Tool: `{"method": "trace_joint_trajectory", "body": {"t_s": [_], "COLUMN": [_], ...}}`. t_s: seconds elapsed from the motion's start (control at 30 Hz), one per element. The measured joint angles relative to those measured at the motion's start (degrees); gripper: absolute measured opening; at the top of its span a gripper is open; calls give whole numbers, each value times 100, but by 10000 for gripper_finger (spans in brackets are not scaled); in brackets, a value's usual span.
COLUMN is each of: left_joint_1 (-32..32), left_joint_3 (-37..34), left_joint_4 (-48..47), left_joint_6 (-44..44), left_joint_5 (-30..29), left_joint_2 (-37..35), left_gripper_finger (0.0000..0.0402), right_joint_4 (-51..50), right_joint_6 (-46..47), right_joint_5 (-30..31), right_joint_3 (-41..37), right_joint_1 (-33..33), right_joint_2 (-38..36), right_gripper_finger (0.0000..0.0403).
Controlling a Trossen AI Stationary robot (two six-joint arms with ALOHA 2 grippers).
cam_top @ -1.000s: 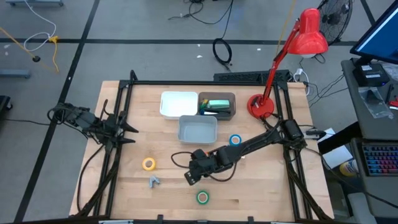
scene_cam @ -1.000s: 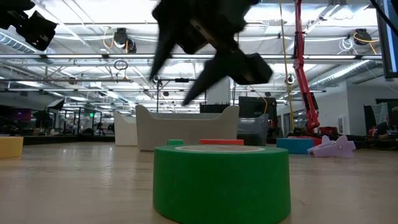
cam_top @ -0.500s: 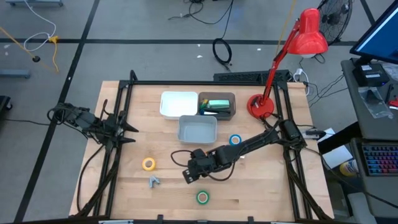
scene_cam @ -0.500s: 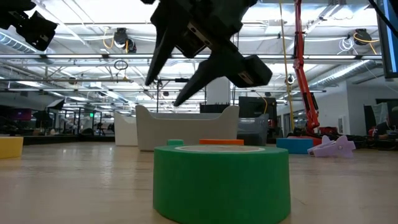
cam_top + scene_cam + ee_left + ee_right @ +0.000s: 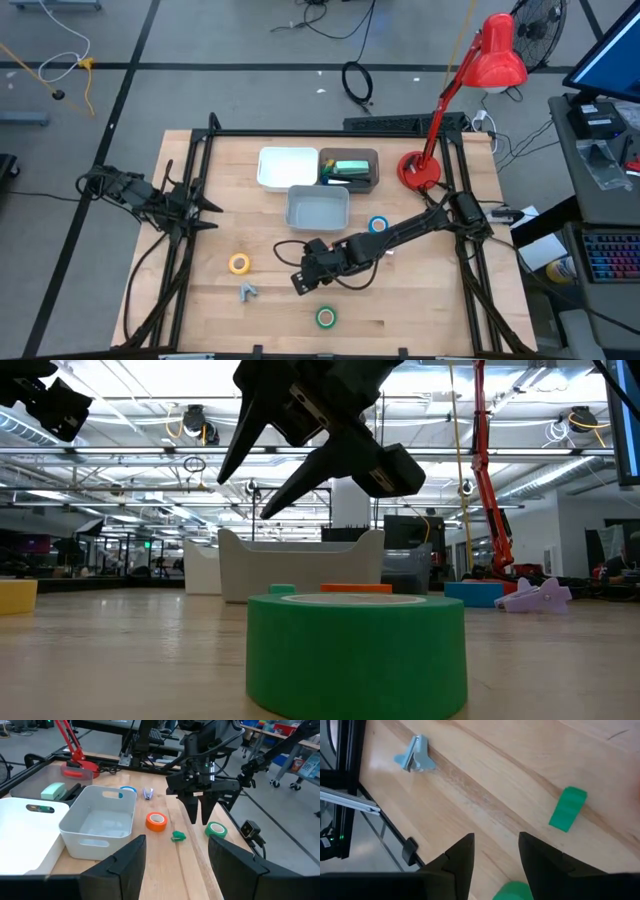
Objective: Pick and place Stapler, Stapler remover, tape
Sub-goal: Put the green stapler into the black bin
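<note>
Since the earlier frames the right gripper (image 5: 297,285) has slid a little toward the lower left of the high view, while everything on the tabletop (image 5: 200,300) has kept its place; its fingers (image 5: 248,432) are partly open and hold nothing, hovering above the wood just up and left of the green tape (image 5: 326,318); the left gripper (image 5: 212,214) waits at the left edge of the tabletop, its fingers parted and empty; near the top centre sit a white tray (image 5: 287,167), a dark tray (image 5: 368,183) with a green object inside, and a grey bin (image 5: 318,206) just below them; a red lamp (image 5: 497,55) stands at the upper right corner; the yellow tape (image 5: 239,264) lies at lower left of centre; the blue tape (image 5: 378,226) lies right of the grey bin; the orange tape (image 5: 156,821) shows in the left wrist view beside the bin; the small blue-grey staple remover (image 5: 248,292) lies below the yellow tape; a small green bit (image 5: 567,809) lies on the wood near the right gripper.
</note>
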Motion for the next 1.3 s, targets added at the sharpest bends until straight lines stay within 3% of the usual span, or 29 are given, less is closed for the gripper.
{"method": "trace_joint_trajectory", "body": {"t_s": [0.83,1.3], "left_joint_1": [0,2], "left_joint_3": [0,0], "left_joint_4": [0,0], "left_joint_6": [-2,0], "left_joint_5": [0,2], "left_joint_2": [0,2], "left_gripper_finger": [214,214], "right_joint_4": [36,592], "right_joint_6": [-181,-181], "right_joint_5": [0,19], "right_joint_3": [0,0], "right_joint_1": [-5,-73], "right_joint_2": [0,0], "right_gripper_finger": [146,146]}}
